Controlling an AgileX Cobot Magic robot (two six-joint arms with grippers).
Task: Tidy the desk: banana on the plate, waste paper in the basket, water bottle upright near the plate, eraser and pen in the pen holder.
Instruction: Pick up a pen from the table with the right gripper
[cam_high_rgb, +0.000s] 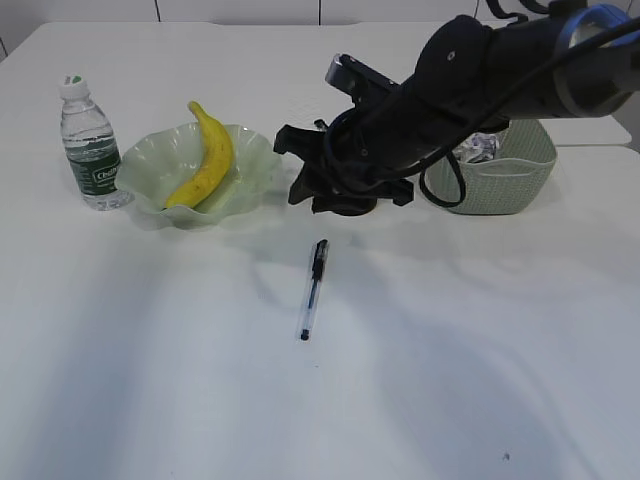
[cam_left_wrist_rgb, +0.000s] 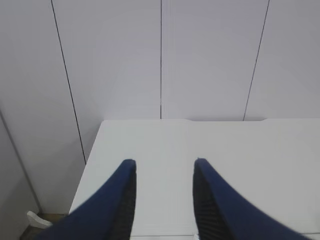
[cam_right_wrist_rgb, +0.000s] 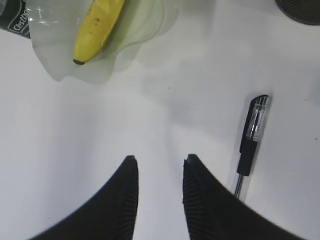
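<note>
Right hand (cam_right_wrist_rgb: 159, 162) spread and empty over the white bench (cam_high_rgb: 150, 380), slim black-capped clear pen (cam_right_wrist_rgb: 251, 137) just beside its finger. Misaligned descent could roll the pen away. Pen holder apparently hidden behind the arm.

Matt, smooth white desk top (cam_right_wrist_rgb: 100, 130) beneath the black ribbed right gripper (cam_right_wrist_rgb: 159, 165). Ahead-left, glossy translucent pale green wavy plate (cam_right_wrist_rgb: 145, 30) under a smooth-skinned yellow banana (cam_right_wrist_rgb: 97, 27). Just right, glossy clear plastic pen with black grip (cam_right_wrist_rgb: 250, 137).
</note>
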